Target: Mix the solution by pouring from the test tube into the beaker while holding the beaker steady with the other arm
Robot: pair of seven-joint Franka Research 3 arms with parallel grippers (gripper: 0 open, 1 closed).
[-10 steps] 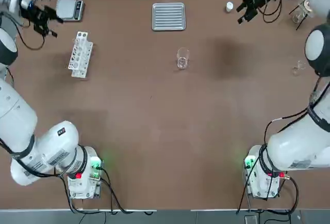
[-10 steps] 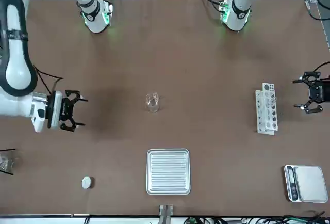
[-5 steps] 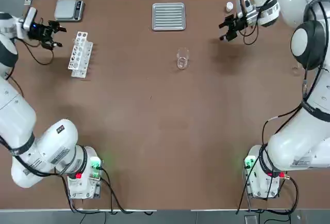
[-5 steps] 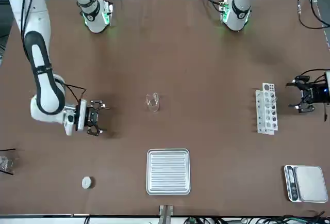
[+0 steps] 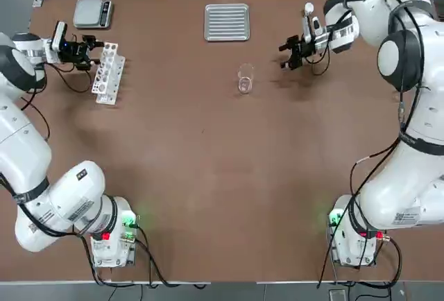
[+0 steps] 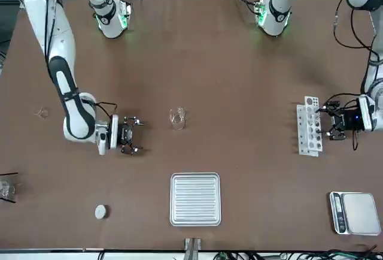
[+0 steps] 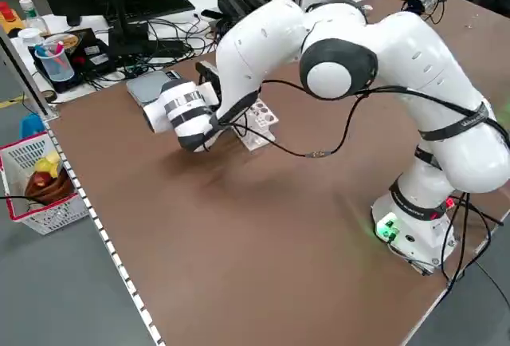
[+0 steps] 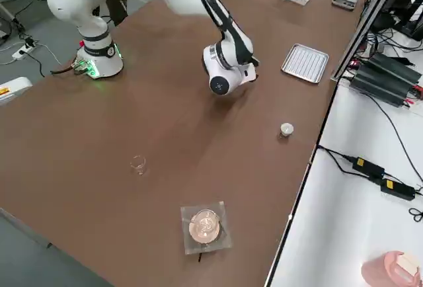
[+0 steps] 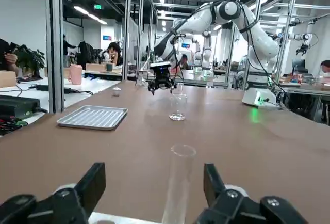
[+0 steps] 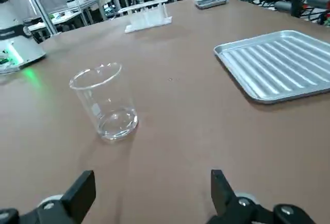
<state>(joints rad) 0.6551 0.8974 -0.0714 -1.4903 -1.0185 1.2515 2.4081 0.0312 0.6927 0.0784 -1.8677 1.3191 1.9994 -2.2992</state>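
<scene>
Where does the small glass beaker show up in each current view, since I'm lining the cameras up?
Top: just right of centre, upper half, beaker.
Front: left of centre, mid-height.
Left side: not visible.
Right side: I can't pick it out.
Left wrist: right of centre, upper-middle.
Right wrist: left of centre.
Shared landmark, all but left side: ribbed tray.

Beaker (image 5: 245, 79) stood mid-table, between rack (image 5: 109, 73) to its left and right gripper (image 5: 295, 52) to its right. Ribbed tray (image 5: 227, 22) lay behind beaker; scale (image 5: 92, 13), behind rack. Left gripper (image 5: 96, 53) was at rack; test tube (image 9: 179, 182) upright between its fingers.
</scene>
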